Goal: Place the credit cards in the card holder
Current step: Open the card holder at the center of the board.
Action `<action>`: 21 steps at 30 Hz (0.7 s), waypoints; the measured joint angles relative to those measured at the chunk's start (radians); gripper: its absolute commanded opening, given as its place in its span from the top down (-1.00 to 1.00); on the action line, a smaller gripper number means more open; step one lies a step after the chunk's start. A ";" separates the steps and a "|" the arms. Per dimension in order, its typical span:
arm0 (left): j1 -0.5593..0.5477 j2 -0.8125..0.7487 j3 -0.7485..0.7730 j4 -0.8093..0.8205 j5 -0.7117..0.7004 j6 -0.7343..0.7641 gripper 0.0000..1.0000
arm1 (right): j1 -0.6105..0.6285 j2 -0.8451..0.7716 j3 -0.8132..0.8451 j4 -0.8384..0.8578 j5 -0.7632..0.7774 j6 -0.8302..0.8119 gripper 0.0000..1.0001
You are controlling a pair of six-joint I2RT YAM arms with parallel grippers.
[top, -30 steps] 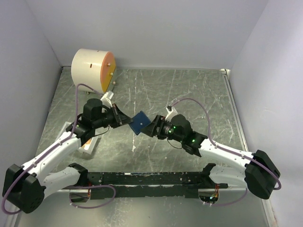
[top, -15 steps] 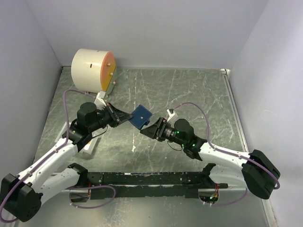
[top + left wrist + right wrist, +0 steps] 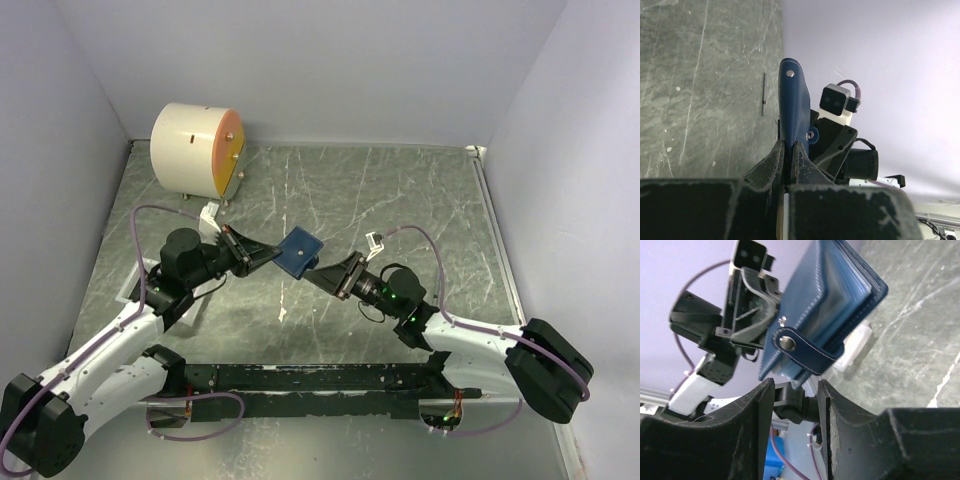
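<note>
Left gripper (image 3: 788, 150) is clamped on the card holder (image 3: 300, 251) (raised off the bench (image 3: 420, 200)); right gripper (image 3: 794, 390) is spread at its corner.

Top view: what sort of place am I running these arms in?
Probably a lab test cell for robot work: plain pale walls box in a scratched grey tabletop, and the left arm and right arm are bolted to a black rail at its near edge.
</note>
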 measured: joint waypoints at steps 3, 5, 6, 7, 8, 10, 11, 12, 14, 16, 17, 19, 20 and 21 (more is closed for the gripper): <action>0.000 -0.011 -0.027 0.031 0.006 -0.031 0.86 | -0.001 0.001 0.000 0.044 0.006 0.010 0.25; 0.000 -0.014 -0.042 0.056 0.014 -0.053 0.87 | -0.002 0.008 0.000 0.064 0.007 0.019 0.29; 0.000 -0.015 -0.048 0.071 0.018 -0.062 0.86 | -0.003 0.011 0.000 0.069 0.007 0.021 0.31; 0.000 -0.015 -0.053 0.083 0.023 -0.071 0.86 | -0.003 0.018 0.001 0.075 0.007 0.025 0.33; 0.000 -0.015 -0.056 0.094 0.026 -0.080 0.86 | -0.004 0.024 0.002 0.079 0.007 0.029 0.34; 0.001 -0.017 -0.064 0.117 0.028 -0.097 0.86 | -0.004 0.037 0.005 0.085 0.007 0.037 0.36; 0.001 -0.019 -0.070 0.130 0.028 -0.106 0.86 | -0.004 0.044 0.006 0.088 0.007 0.042 0.36; 0.001 -0.023 -0.079 0.147 0.028 -0.116 0.86 | -0.005 0.051 0.008 0.091 0.006 0.047 0.36; 0.002 -0.030 -0.101 0.184 0.028 -0.138 0.86 | -0.005 0.063 0.010 0.101 0.003 0.056 0.35; 0.003 -0.032 -0.123 0.224 0.029 -0.163 0.87 | -0.005 0.076 0.010 0.113 0.001 0.065 0.27; 0.004 -0.031 -0.132 0.243 0.031 -0.174 0.86 | -0.005 0.081 0.010 0.119 0.000 0.069 0.19; 0.004 -0.026 -0.146 0.278 0.038 -0.198 0.87 | -0.004 0.095 0.010 0.132 -0.005 0.076 0.12; 0.004 -0.022 -0.150 0.287 0.041 -0.205 0.86 | -0.005 0.098 0.011 0.135 -0.007 0.078 0.11; 0.005 -0.019 -0.153 0.296 0.043 -0.213 0.86 | -0.004 0.101 0.013 0.136 -0.009 0.079 0.11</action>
